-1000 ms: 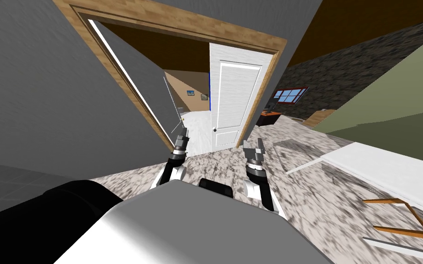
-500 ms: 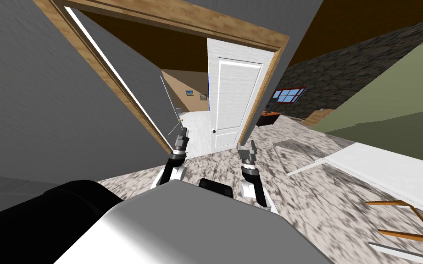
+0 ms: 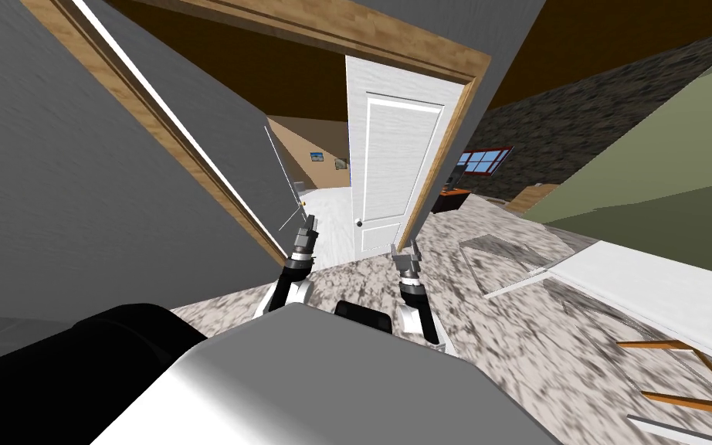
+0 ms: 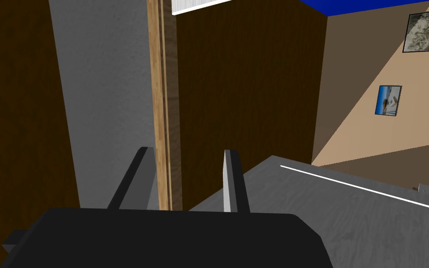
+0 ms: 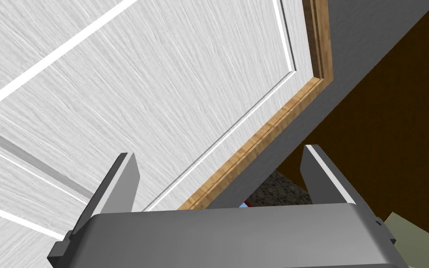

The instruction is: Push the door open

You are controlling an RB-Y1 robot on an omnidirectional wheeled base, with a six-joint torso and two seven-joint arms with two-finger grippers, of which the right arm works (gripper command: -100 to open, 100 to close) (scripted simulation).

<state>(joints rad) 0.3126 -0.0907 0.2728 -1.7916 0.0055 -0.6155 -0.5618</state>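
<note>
A white panelled door [image 3: 389, 166] stands swung partly inward in a wooden frame [image 3: 439, 162], with a dark knob [image 3: 359, 222] low on it. In the right wrist view the door [image 5: 130, 102] lies close ahead, by the frame's hinge-side edge [image 5: 255, 139]. My right gripper [image 3: 405, 249] is open, near the door's lower part beside the frame; its fingers [image 5: 120, 179] hold nothing. My left gripper [image 3: 307, 224] is open too, in the doorway opening, with the frame's other post [image 4: 164, 116] between its fingers [image 4: 230, 181] in its wrist view.
Grey walls [image 3: 76, 193] flank the doorway on both sides. Through the opening lies a pale floor [image 3: 331, 216] and a tan wall with pictures [image 4: 388, 100]. A white counter [image 3: 656, 286] and wooden bars [image 3: 686, 378] stand on my right, on speckled floor [image 3: 517, 324].
I have moved closer to the doorway; the frame has grown and shifted left. My right gripper has moved left, nearer the door's lower part. The left gripper has hardly moved.
</note>
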